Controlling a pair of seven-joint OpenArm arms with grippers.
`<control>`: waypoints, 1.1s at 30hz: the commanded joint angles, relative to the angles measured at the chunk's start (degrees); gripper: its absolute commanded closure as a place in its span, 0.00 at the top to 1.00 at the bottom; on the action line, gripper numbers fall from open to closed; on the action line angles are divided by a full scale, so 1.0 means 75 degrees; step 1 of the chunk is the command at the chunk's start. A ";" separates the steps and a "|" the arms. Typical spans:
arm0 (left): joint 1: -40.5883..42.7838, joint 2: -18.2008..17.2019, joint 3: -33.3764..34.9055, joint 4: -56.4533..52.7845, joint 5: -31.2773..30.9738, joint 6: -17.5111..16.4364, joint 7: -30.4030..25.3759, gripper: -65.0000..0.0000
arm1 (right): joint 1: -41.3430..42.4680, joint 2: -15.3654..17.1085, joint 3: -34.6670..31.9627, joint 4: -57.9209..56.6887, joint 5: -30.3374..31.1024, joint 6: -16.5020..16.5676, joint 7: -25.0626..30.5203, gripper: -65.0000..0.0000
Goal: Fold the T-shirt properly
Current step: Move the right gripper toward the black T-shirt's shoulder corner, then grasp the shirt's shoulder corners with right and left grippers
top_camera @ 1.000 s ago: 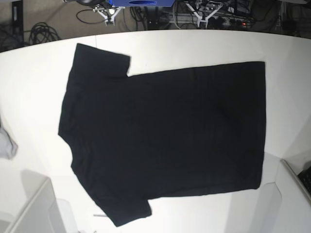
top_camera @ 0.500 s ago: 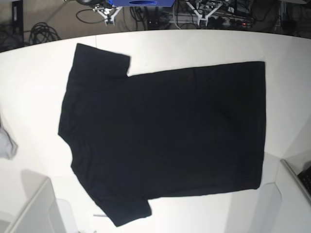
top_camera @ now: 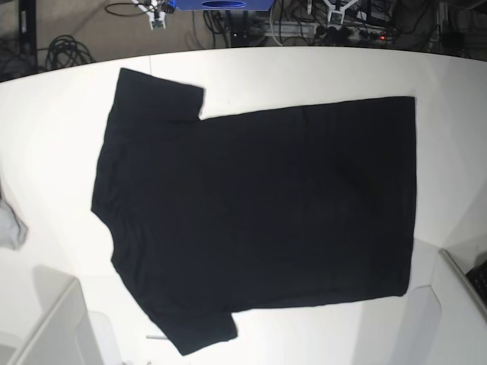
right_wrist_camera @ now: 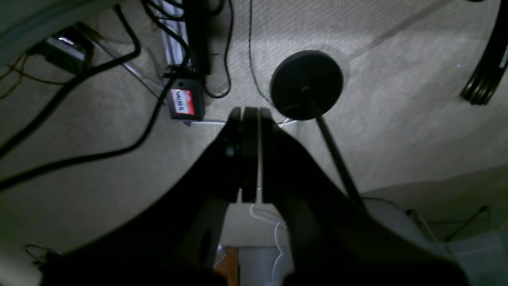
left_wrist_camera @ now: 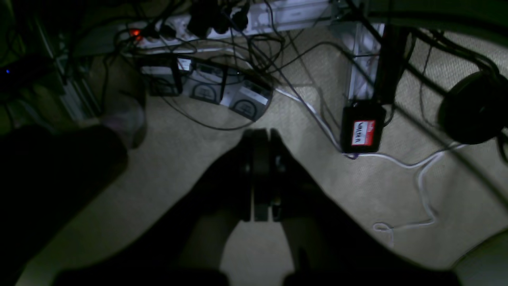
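On the white table [top_camera: 61,106], the black T-shirt [top_camera: 259,213] lies flat; both hands pressed together.

Bright overhead view, dim wrist views

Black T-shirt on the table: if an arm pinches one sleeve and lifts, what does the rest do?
The T-shirt lies flat and thin on the white table, so it is probably floppy: the lifted sleeve would rise while the body sags and drags. Pushing it likely bunches the cloth rather than sliding it whole.
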 commanded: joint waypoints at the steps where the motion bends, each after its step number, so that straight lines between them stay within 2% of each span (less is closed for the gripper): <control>1: 0.0315 -0.0123 0.0008 0.0359 0.0040 -0.0148 -0.0063 0.00 | -0.0298 0.0068 0.0031 0.0222 0.0022 -0.0002 -0.0019 0.00; 4: 0.1018 -0.0357 0.0008 0.1332 -0.0054 -0.0675 -0.0063 0.00 | -0.0907 0.0056 0.0547 0.1054 0.0022 -0.0002 -0.0019 0.00; 6: 0.1534 -0.0510 -0.0062 0.1989 -0.0066 -0.0781 -0.0063 0.00 | -0.1306 0.0032 0.1016 0.1664 0.0022 -0.0002 -0.0031 0.00; 9: 0.2202 -0.0674 -0.0098 0.2926 -0.0066 -0.0781 -0.0063 0.00 | -0.1822 0.0032 0.1414 0.2566 0.0022 -0.0002 -0.0113 0.00; 12: 0.2870 -0.0756 -0.0109 0.3923 -0.0066 -0.0781 -0.0074 0.00 | -0.2302 -0.0026 0.1672 0.3598 0.0022 -0.0002 -0.0523 0.00; 16: 0.3433 -0.0873 -0.0109 0.4931 -0.0078 -0.0781 -0.0074 0.00 | -0.2888 -0.0307 0.2153 0.5192 0.0022 -0.0002 -0.0945 0.00; 21: 0.4113 -0.1143 -0.0145 0.6232 -0.0078 -0.0781 -0.0074 0.00 | -0.3357 -0.0765 0.2715 0.7102 0.0022 0.0010 -0.1824 0.00; 26: 0.4863 -0.1201 -0.0860 0.7533 -0.0066 -0.0781 -0.0074 0.00 | -0.3556 -0.0952 0.2950 0.8486 0.0022 0.0010 -0.2527 0.00; 33: 0.5308 -0.1201 -0.1739 0.8705 -0.0078 -0.0793 -0.0074 0.00 | -0.3545 -0.0999 0.2961 1.0080 0.0022 0.0010 -0.3242 0.00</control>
